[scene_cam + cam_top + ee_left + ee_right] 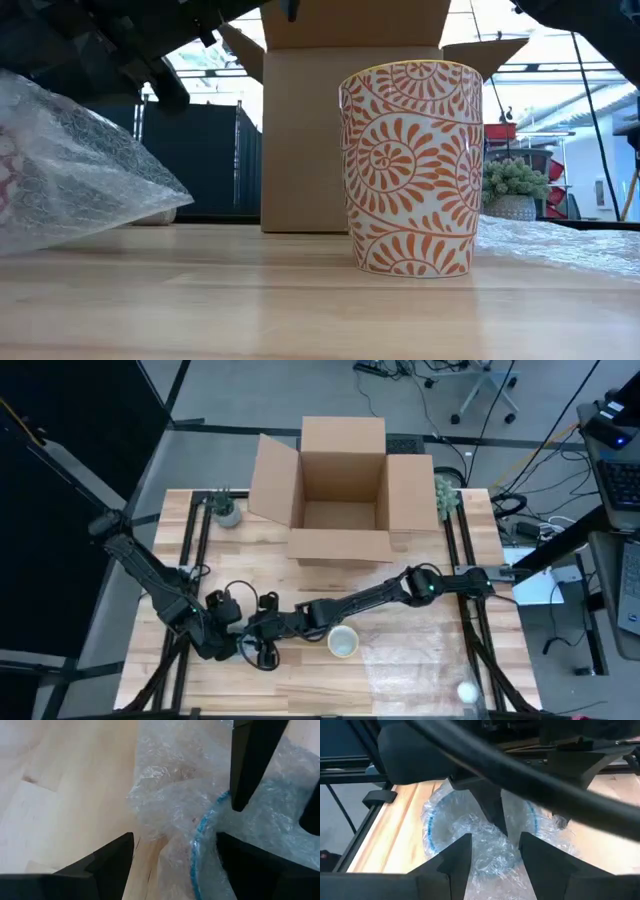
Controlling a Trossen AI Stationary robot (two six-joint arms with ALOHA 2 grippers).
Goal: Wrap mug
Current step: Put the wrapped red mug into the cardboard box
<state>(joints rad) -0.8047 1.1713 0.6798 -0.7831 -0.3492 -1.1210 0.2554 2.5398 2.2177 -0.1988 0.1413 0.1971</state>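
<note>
A blue-rimmed mug [428, 827], covered in bubble wrap [165, 795], lies on the table's near left between both grippers; it shows as a clear bundle [70, 180] in the low view. My left gripper [175, 865] is open, one finger on either side of the blue rim [199, 837]. My right gripper [495, 857] reaches in from the table's right and is partly open over the wrap. An orange-patterned mug [343, 642] stands upright on its base, touched by neither gripper. My left gripper has one finger [250, 865] on the wrap inside the blue rim and the other [107, 862] outside it. Whether the outer finger touches the wrap, I cannot tell. My right gripper has its two fingers apart at the bunched bubble wrap [495, 845], over the mug's opening within the blue rim. The bundle rests on the table.
An open cardboard box [340, 490] stands at the table's far middle, with small potted plants [225, 510] [445, 495] on either side. A loose sheet of bubble wrap [430, 660] covers the near right, with a white ball [467, 690] on it.
</note>
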